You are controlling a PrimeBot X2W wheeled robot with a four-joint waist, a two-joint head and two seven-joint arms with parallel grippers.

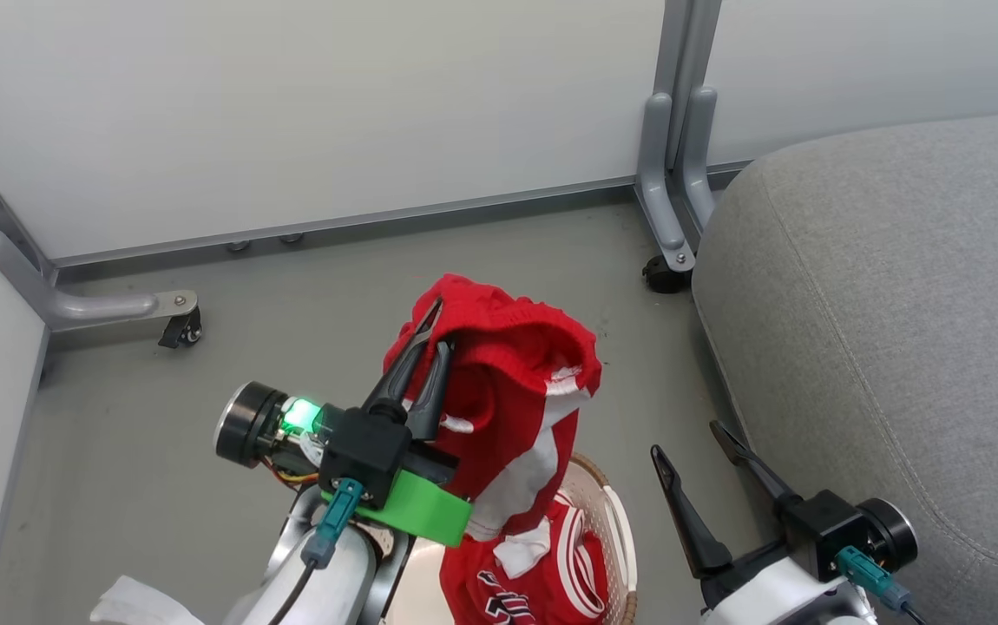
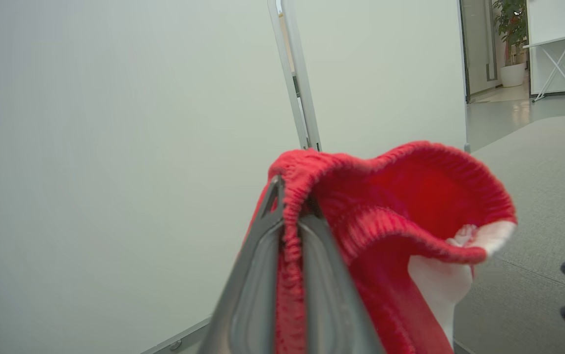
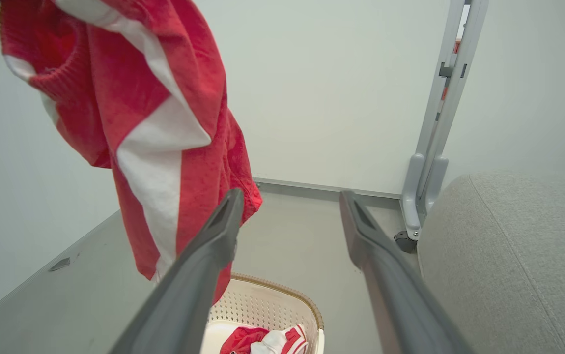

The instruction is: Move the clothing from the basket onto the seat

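Note:
My left gripper point(image 1: 436, 328) is shut on the ribbed waistband of a red garment with white stripes point(image 1: 516, 408), holding it up in the air above the basket point(image 1: 612, 512). In the left wrist view the waistband point(image 2: 292, 196) is pinched between the two fingers. The red garment point(image 3: 164, 123) hangs down with its lower end over the basket point(image 3: 272, 305). A second red garment, the jersey with lettering point(image 1: 542, 582), lies inside the basket. My right gripper point(image 1: 694, 438) stands open and empty, between the basket and the grey seat point(image 1: 889, 304).
White partition panels on grey wheeled feet point(image 1: 672, 200) close off the back and left. Another caster foot point(image 1: 178, 321) stands on the grey floor at the left. The seat's rounded edge point(image 3: 508, 246) is close on the right of my right gripper.

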